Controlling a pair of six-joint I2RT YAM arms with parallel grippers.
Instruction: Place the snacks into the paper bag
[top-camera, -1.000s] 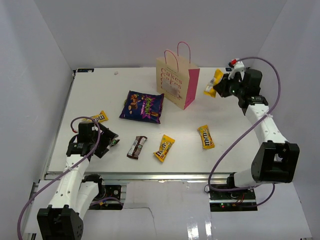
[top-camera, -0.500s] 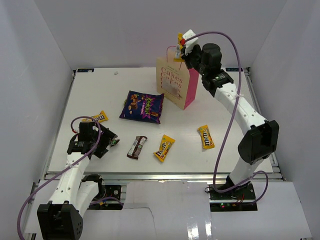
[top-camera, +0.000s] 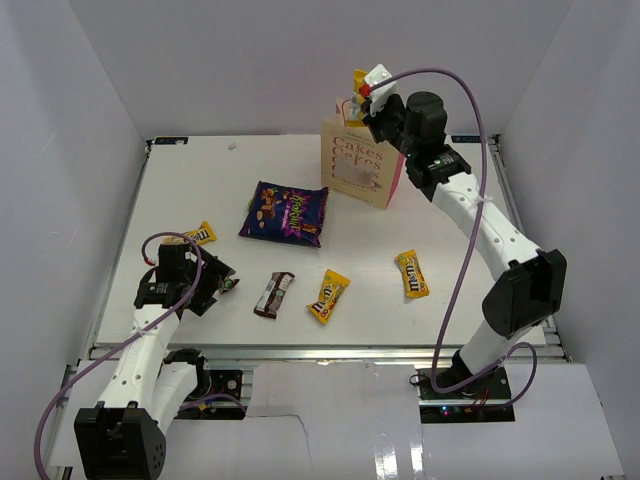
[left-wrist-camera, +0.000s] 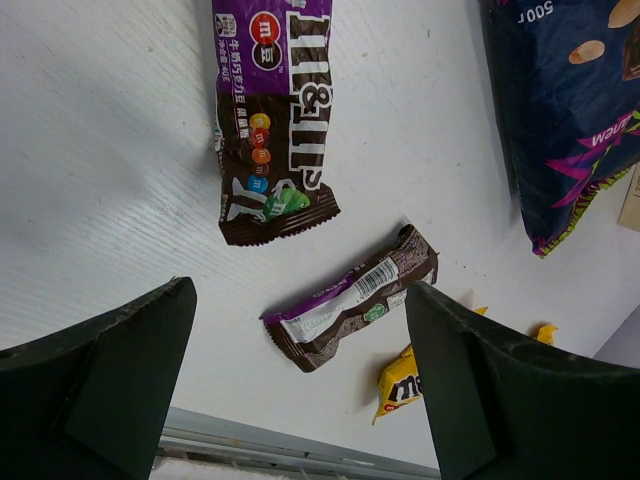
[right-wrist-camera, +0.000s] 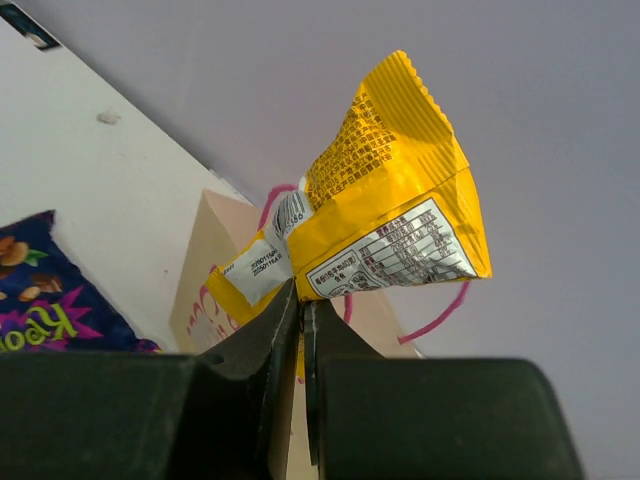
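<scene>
Your right end effector (top-camera: 360, 100) is pinched shut on a yellow pack (right-wrist-camera: 385, 200), just above the paper bag (top-camera: 362, 170). Centre it over the bag's mouth and lower before releasing, so the bag doesn't tip. Your left end effector (left-wrist-camera: 300, 385) gapes empty, well apart from the bag.

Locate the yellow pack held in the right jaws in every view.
Top external: yellow pack at top centre, over the paper bag.
Left wrist: not in it.
Right wrist: mid-frame, pinched between the jaws.
Shared landmark: the large dark purple bag, in all three.
</scene>
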